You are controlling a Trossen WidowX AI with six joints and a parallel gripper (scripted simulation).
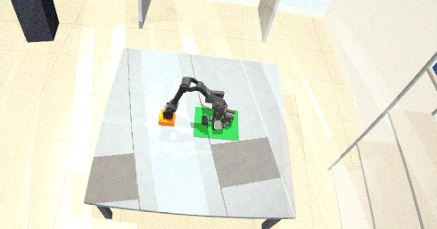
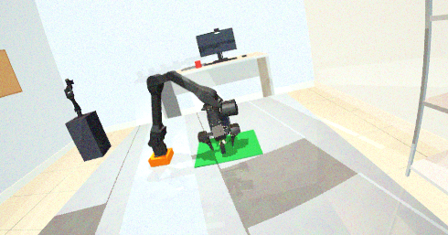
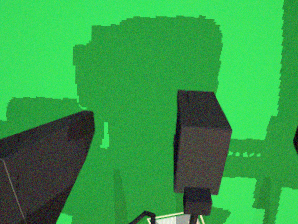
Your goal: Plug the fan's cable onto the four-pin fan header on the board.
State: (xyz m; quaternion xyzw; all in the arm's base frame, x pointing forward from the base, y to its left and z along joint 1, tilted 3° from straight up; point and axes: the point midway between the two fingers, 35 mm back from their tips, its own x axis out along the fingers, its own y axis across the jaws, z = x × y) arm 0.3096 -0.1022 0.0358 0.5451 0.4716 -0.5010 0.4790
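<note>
Jaws (image 2: 221,148) stand wide around the dark plug (image 3: 202,160).

Dark arm on an orange foot

The robot's arm (image 1: 202,89) (image 2: 186,84) is black to charcoal all over, built of slim, straight links joined by chunky, rounded housings. Its base (image 1: 167,122) (image 2: 157,162) is a bright orange block. Near the wrist sits a stubby dark cylinder (image 2: 229,107). The gripper (image 2: 222,144) (image 3: 196,127) has dark, tapering fingers; up close, the left-hand one in the wrist view (image 3: 55,155) is a brownish-black wedge with flat faces, a blunt tip and a thin pale line.
</note>
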